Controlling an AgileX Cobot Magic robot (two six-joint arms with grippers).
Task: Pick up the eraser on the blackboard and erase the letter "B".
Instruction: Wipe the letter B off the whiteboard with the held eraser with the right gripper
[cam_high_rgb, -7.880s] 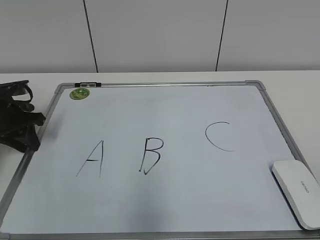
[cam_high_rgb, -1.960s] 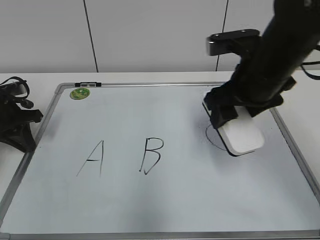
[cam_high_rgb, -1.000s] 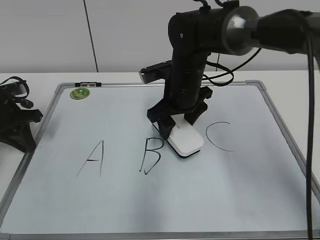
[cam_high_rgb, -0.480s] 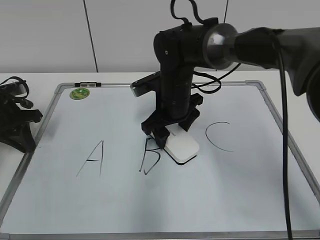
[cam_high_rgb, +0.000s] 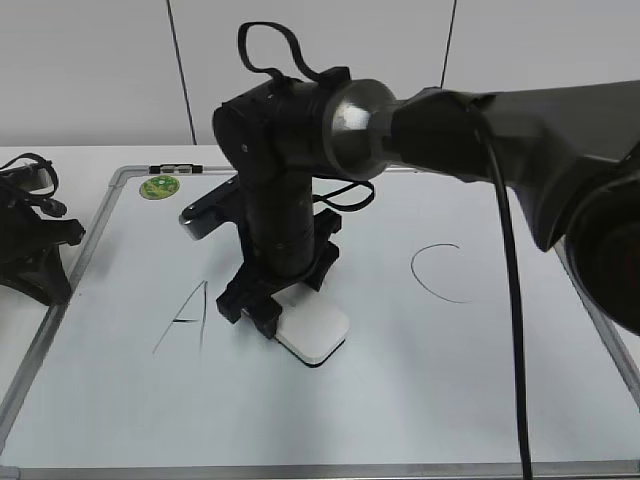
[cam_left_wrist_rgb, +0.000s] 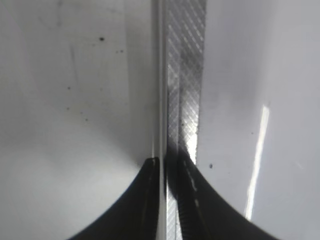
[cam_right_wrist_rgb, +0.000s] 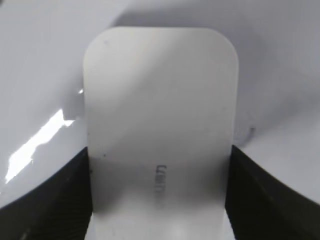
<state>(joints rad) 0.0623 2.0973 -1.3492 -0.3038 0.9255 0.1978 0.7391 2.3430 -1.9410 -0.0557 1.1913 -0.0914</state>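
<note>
The blackboard (cam_high_rgb: 450, 390) fills most of the exterior view, a white dry-erase surface in a silver-grey frame lying flat on the table. My right arm (cam_high_rgb: 450, 110) reaches in from about 3 o'clock and bends down over the middle of the board, its black wrist housing covering the spot between the "A" (cam_high_rgb: 185, 318) and the "C" (cam_high_rgb: 440, 272). The letter "B" is not visible from here — the arm and eraser sit over that area, so I cannot tell how much of it remains.

My left arm (cam_high_rgb: 30, 240) rests off the board at 9 o'clock, beside the frame.

The eraser (cam_high_rgb: 313, 332) is clamped in my right gripper (cam_high_rgb: 268, 312), its white top tilted toward 5 o'clock and its dark underside down on the board, just beside the "A". In the right wrist view the eraser (cam_right_wrist_rgb: 160, 135) sits squarely between my two fingers (cam_right_wrist_rgb: 45, 200), grey print facing up.

My left gripper (cam_left_wrist_rgb: 167, 200) has its jaws nearly together over the board's metal frame (cam_left_wrist_rgb: 186, 75) — nothing between them.

A small green magnet (cam_high_rgb: 160, 186) sits at the board's 11 o'clock corner.
</note>
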